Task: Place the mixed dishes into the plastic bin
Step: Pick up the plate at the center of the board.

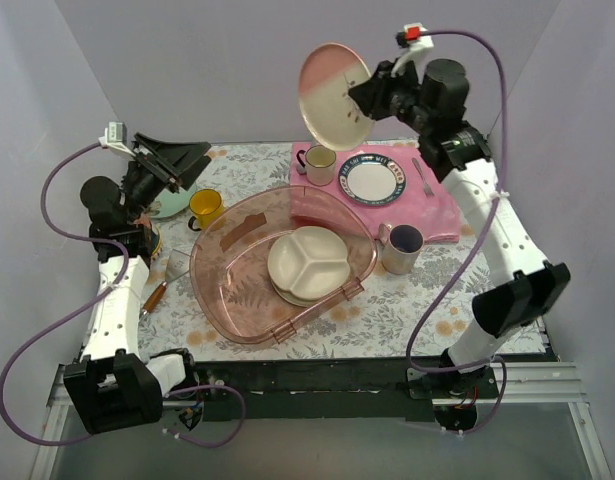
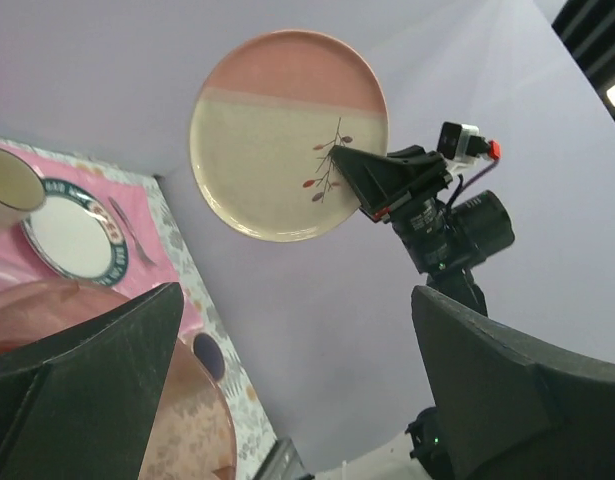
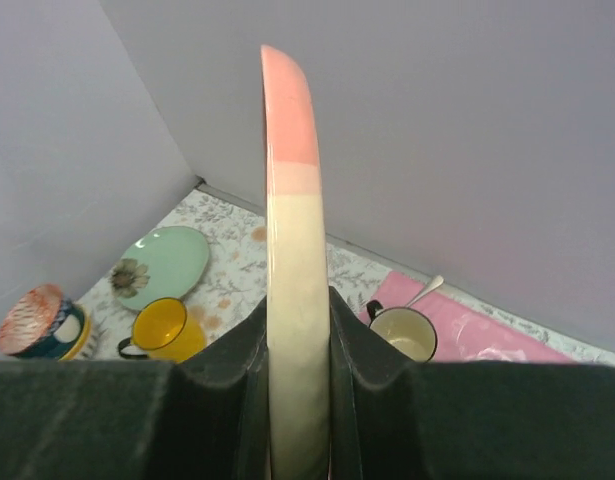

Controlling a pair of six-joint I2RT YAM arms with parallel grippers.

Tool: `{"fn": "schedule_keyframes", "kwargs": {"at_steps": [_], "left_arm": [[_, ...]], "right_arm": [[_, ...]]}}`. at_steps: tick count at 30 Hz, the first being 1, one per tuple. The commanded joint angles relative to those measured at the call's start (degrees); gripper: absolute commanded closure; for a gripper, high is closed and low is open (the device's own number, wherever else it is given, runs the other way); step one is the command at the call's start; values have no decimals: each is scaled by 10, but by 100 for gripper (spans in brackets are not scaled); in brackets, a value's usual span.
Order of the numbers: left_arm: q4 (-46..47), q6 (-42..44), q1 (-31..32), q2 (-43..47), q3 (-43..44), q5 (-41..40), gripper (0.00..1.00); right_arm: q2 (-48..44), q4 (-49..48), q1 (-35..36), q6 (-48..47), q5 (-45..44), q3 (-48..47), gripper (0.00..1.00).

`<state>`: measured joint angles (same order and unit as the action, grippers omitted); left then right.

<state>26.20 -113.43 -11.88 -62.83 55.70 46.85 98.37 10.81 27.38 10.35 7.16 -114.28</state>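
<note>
My right gripper (image 1: 372,95) is shut on the cream floral plate (image 1: 334,95) and holds it upright, high above the table's back. The plate is edge-on in the right wrist view (image 3: 295,250) and faces the left wrist view (image 2: 277,140). My left gripper (image 1: 192,158) is open and empty, raised at the left. The pink plastic bin (image 1: 227,280) holds the cream three-section plate (image 1: 309,262). The yellow mug (image 1: 204,207) and mint-green plate (image 3: 162,262) stand left of the bin. The grey mug (image 1: 400,247) stands to its right. The patterned bowl (image 3: 39,320) is at the far left.
A pink cloth (image 1: 437,210) at the back right carries a blue-rimmed white plate (image 1: 370,180), a cream mug with a dark rim (image 1: 318,164) and a spoon (image 1: 422,175). A wooden-handled utensil (image 1: 154,297) lies by the left arm.
</note>
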Motion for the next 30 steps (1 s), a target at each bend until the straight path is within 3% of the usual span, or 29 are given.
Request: {"fn": "schedule_keyframes", "kwargs": {"at_steps": [1,3,8,14,19,30], "left_arm": [[94,-11,80,-5,-2,73,2],[56,37,153,-20,19,72,2],[12,90,215,-4,0,43,2],[-2,123,291,30,-68,22,2],[-47,156,332,64,-107,-6,2],[-47,182,442,90,-161,-67,2]], "right_arm": [[-102,-61,-64,123,224,105,99],[-143,-72,-99,153,283,174,99],[-227,-161,-179,224,435,307,99],[-314,-279,-224,321,544,464,99],[-374,-432,-240,430,592,586,99],[-440,-482,-262,465,627,716,99]]}}
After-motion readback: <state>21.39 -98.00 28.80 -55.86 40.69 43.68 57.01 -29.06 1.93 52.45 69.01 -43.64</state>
